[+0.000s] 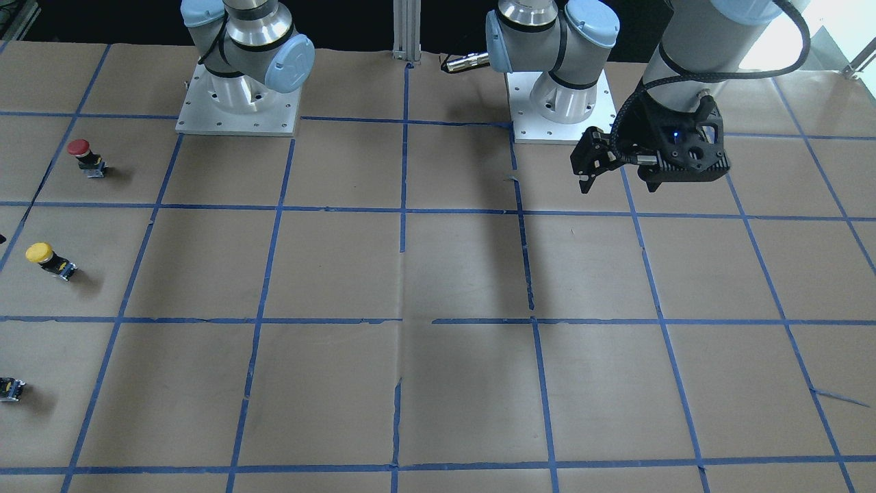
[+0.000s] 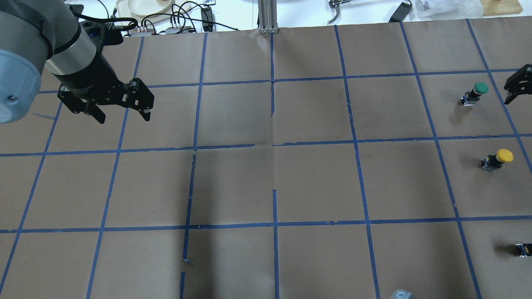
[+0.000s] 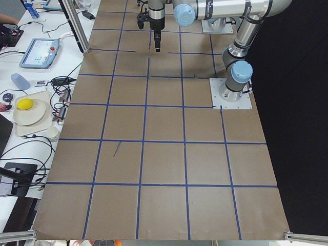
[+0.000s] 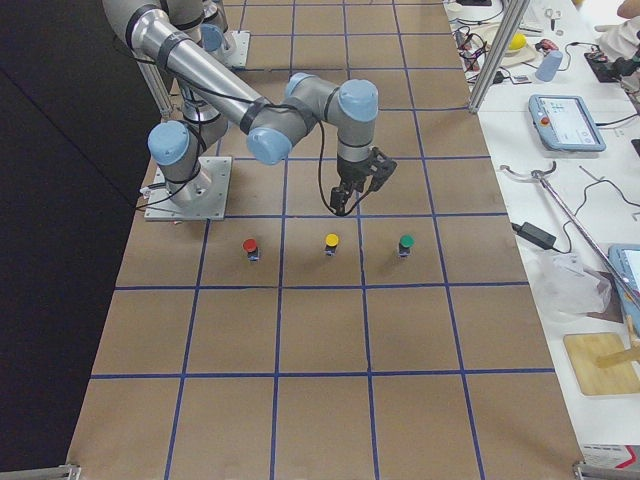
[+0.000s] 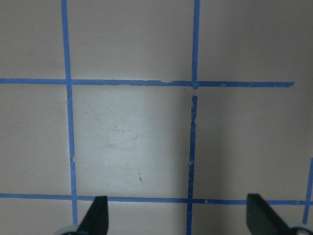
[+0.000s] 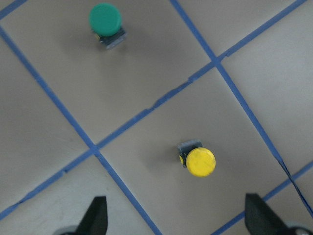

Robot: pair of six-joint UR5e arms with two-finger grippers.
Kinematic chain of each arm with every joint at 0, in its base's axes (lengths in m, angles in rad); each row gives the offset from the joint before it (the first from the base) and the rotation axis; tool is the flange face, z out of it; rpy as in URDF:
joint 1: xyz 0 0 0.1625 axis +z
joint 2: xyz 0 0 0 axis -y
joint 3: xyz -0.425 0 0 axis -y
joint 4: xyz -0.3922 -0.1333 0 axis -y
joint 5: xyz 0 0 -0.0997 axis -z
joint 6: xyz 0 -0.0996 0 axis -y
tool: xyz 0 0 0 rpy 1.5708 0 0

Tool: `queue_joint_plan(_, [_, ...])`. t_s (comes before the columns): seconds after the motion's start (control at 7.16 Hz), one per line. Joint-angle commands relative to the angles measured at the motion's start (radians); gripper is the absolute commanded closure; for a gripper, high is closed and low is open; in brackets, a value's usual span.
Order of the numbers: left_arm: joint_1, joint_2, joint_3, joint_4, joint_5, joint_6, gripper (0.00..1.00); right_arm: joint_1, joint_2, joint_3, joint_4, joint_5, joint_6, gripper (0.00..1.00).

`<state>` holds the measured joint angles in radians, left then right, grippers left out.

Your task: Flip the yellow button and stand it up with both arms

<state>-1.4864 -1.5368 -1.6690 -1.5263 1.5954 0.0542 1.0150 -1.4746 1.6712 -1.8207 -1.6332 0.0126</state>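
Overhead exterior view: a table (image 2: 316,182) covered in brown paper and ruled into squares with blue tape carries the whole scene. The left arm (image 2: 25,54) enters at the upper-left corner, and the right arm (image 4: 300,110), shown best in the exterior right view, reaches over the opposite end. The left gripper (image 2: 123,117) hangs above bare paper, well apart from every button; its fingers (image 5: 98,218) are spread wide, holding and touching nothing. The right gripper (image 6: 175,215) hovers above the row of buttons, its fingers (image 6: 257,215) likewise spread wide and in contact with no object. The yellow button (image 2: 498,159) stands cap uppermost on its dark body near the table's right edge, in a square of its own. It sits between the green button (image 2: 474,93), farther from the robot, and the red button (image 1: 85,156), nearer the base. In the right wrist-mounted view the yellow cap lies just ahead of the parted fingertips, with the green one beyond it.
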Motion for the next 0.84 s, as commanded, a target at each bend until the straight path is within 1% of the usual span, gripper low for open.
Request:
queue_joint_plan(0.0, [0.0,-0.002,0.005,-0.002,0.0,-0.001,0.0,0.18,-0.001,-0.222,0.211,0.001,-0.011,0.0])
queue_joint_plan(0.14, [-0.002,-0.002,0.008,-0.003,-0.003,-0.001,0.0,0.282,-0.007,-0.258,0.228,0.001,-0.034,0.0])
queue_joint_plan(0.28, [-0.002,-0.002,0.008,-0.002,-0.003,-0.001,0.0,0.389,-0.013,-0.274,0.256,0.003,-0.037,0.0])
queue_joint_plan(0.42, [-0.003,-0.003,0.012,-0.002,-0.015,-0.013,0.0,0.481,-0.019,-0.277,0.315,0.027,-0.043,0.0])
queue_joint_plan(0.56, [-0.003,-0.003,0.014,-0.002,-0.061,-0.075,0.0,0.567,-0.044,-0.281,0.323,0.062,-0.043,0.0])
queue_joint_plan(0.7, [-0.003,0.0,0.011,-0.009,-0.049,-0.079,0.0,0.617,-0.036,-0.277,0.325,0.065,-0.043,0.0])
